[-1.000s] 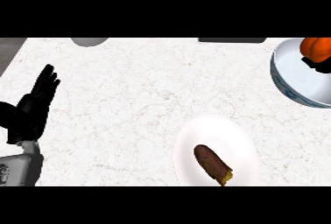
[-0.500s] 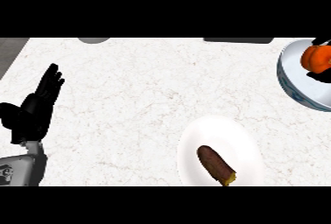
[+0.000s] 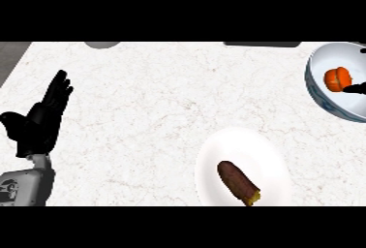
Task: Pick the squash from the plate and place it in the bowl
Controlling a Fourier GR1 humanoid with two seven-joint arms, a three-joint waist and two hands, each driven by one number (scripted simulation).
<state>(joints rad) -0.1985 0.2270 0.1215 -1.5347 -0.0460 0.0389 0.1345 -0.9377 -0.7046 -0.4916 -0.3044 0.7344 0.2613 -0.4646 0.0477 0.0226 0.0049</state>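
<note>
So the squash [image 3: 337, 79] is already sitting in the bowl [image 3: 320, 92] over at the counter's [image 3: 157, 97] right edge, up toward the far right corner, which as far as I can judge means the placing step is basically done. My right hand [image 3: 355, 88] only shows as a bit of black fingertips just beside the orange squash, inside the bowl, touching it or nearly so. Honestly can't tell from that sliver whether those fingers are released or still curled on it. If they're still on it, the next move calls for letting go and lifting straight up out of the bowl without knocking the rim. My left hand [image 3: 39, 121] is just resting at the counter's left edge, fingers straight and up, thumb out, holding nothing. Shapes and stuff: the squash is small, round and a bit ribbed, bright orange, looks smooth. The bowl is deep, white inside with a bluish rim, glossy like ceramic. The plate [image 3: 214, 164] near the front edge is plain white, smooth, well apart from the bowl, and it has a long brown thing [image 3: 237, 182] on it with a yellowish end, looks like a sweet potato maybe. Counter's white marble-looking stone with faint veins.
</note>
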